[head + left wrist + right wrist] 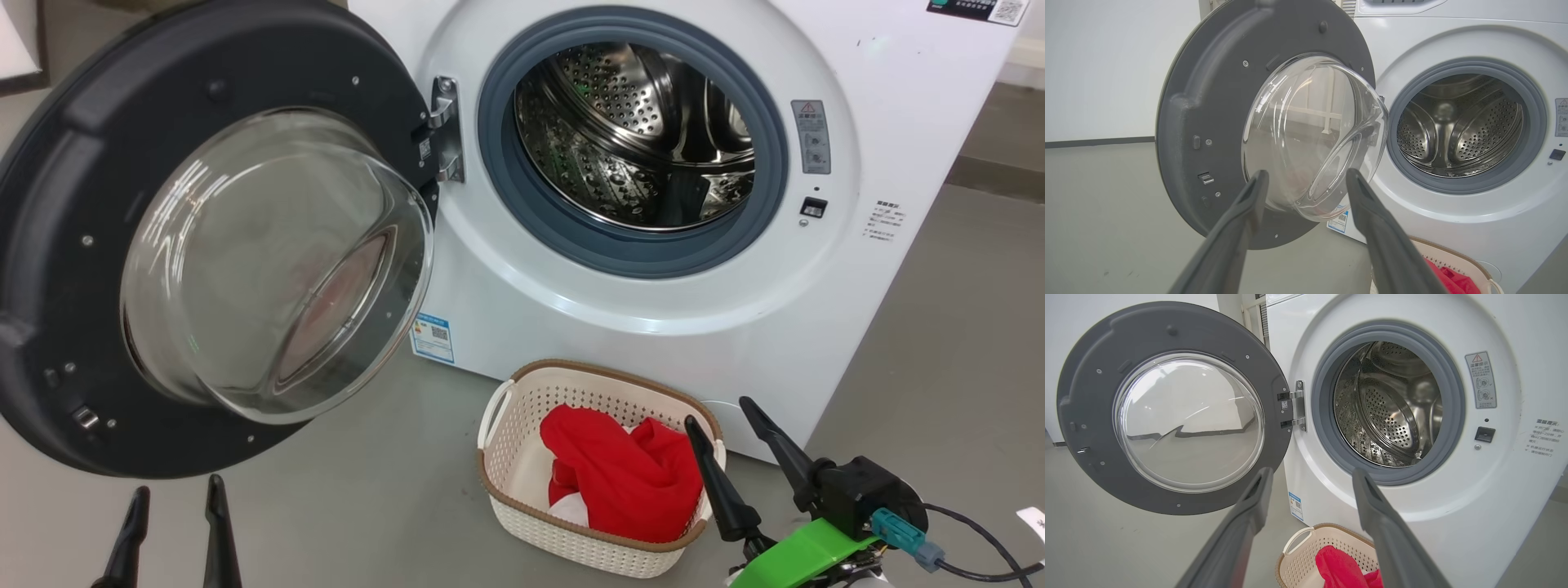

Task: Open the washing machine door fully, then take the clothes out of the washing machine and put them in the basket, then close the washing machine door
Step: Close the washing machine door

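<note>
The white washing machine [653, 327] stands ahead with its round door [73, 245] swung wide open to the left, glass bowl facing me. Its steel drum [637, 139] looks empty. The red clothes [629, 478] lie in the cream basket [510, 457] on the floor in front of the machine. My left gripper [175, 498] is open at the lower left, below the door, holding nothing. My right gripper [722, 416] is open at the lower right, just beside the basket's right end, also holding nothing. In the right wrist view the clothes [1337, 565] show between the fingers [1376, 506].
Grey floor [367, 506] spreads around the basket and below the door. A white wall [1106, 69] rises behind the door at the left. A cable [980, 539] trails from my right wrist. The open door overhangs the floor to the left of the machine.
</note>
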You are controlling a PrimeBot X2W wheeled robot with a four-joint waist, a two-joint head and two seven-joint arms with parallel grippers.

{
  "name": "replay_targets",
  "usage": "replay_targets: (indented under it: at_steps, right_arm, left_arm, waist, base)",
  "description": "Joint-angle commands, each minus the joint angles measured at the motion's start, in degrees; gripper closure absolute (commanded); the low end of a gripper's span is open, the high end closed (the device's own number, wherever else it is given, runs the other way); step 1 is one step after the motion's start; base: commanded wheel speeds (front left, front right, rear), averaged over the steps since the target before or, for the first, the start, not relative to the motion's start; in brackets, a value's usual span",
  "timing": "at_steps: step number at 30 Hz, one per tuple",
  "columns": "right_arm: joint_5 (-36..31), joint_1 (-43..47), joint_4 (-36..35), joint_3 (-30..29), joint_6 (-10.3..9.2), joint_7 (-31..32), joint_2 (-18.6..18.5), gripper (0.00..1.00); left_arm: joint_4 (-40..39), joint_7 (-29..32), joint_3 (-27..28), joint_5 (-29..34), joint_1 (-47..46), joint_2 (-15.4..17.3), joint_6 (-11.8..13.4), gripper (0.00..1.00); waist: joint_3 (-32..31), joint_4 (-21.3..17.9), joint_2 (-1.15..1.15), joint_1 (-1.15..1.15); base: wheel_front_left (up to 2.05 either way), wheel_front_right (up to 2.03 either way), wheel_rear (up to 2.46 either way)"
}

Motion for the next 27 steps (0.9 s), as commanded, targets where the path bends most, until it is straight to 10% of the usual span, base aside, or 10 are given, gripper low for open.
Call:
replay_targets:
  at_steps: [1, 26, 27]
  right_arm:
    - [0.1, -2.6, -1.2, 1.4, 0.37, -0.4, -0.1, 0.00]
    - [0.7, -3.5, -0.3, 2.0, 0.37, -0.4, -0.1, 0.00]
    - [0.7, -3.4, -0.3, 2.0, 0.37, -0.4, -0.1, 0.00]
  left_arm:
    - [-1.8, -0.2, 2.2, -0.1, -0.9, 0.6, 0.5, 0.00]
    - [-2.3, 0.1, 2.7, -0.3, -1.1, 1.3, 2.6, 0.02]
    - [-2.3, 0.2, 2.7, -0.4, -1.2, 1.4, 2.7, 0.51]
  waist:
    - [0.3, 0.3, 0.00, 0.00]
    - [0.8, 0.7, 0.00, 0.00]
    - [0.7, 0.7, 0.00, 0.00]
  base:
    - [0.00, 0.00, 0.00]
    - [0.00, 0.00, 0.00]
    - [0.00, 0.00, 0.00]
